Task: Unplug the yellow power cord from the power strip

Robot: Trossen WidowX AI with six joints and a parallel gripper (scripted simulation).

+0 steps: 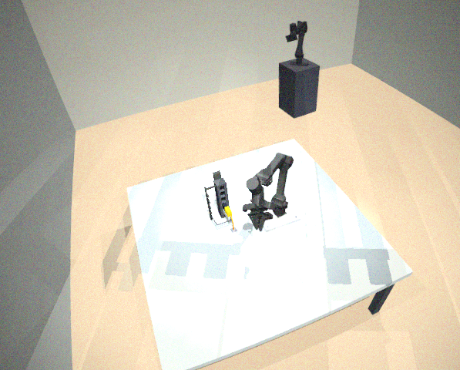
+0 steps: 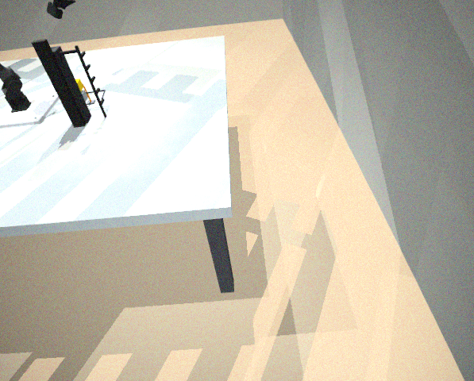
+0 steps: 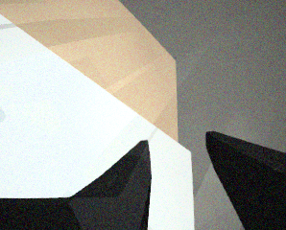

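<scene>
The dark power strip (image 1: 221, 195) stands upright on the table, with a row of sockets down its face. The yellow plug (image 1: 227, 211) (image 2: 79, 84) is at the lower end of that face, against the strip; it looks plugged in. Its orange-yellow cord (image 1: 233, 223) (image 2: 88, 96) runs down to a small piece at the table. My gripper (image 1: 259, 227) (image 3: 177, 143) is open and empty, its fingertips apart with only background between them. In the top view it is to the right of the plug, clear of plug, cord and strip. The wrist view shows none of these three.
A thin black frame with short pegs (image 1: 209, 205) (image 2: 90, 76) stands beside the strip. My arm's base is on a white plate (image 1: 287, 223) (image 2: 7, 119) on the white table (image 1: 261, 311) (image 2: 179, 172). Another dark arm stands on a block (image 1: 297, 89) beyond the table.
</scene>
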